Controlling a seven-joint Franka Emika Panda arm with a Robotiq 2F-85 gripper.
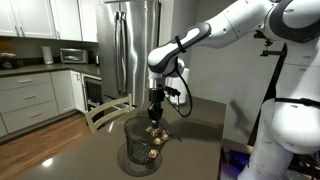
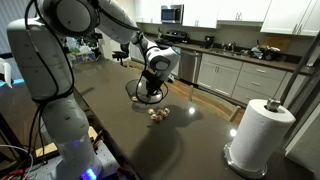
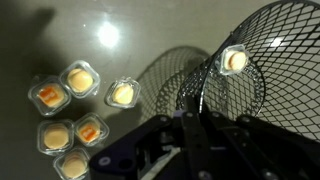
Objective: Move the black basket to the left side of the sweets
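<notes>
The black basket is a see-through wire-mesh cylinder on the dark table; it also shows in an exterior view and at the right of the wrist view. My gripper hangs over its rim, fingers shut on the rim wire. The sweets are a small cluster of round tan wrapped pieces on the table right beside the basket, at the left of the wrist view. One more piece shows through the mesh. In an exterior view the sweets show behind the mesh.
A white paper towel roll stands near the table's corner. A wooden chair stands at the table's far edge, with a steel fridge and kitchen counters behind it. The robot's white base is beside the table.
</notes>
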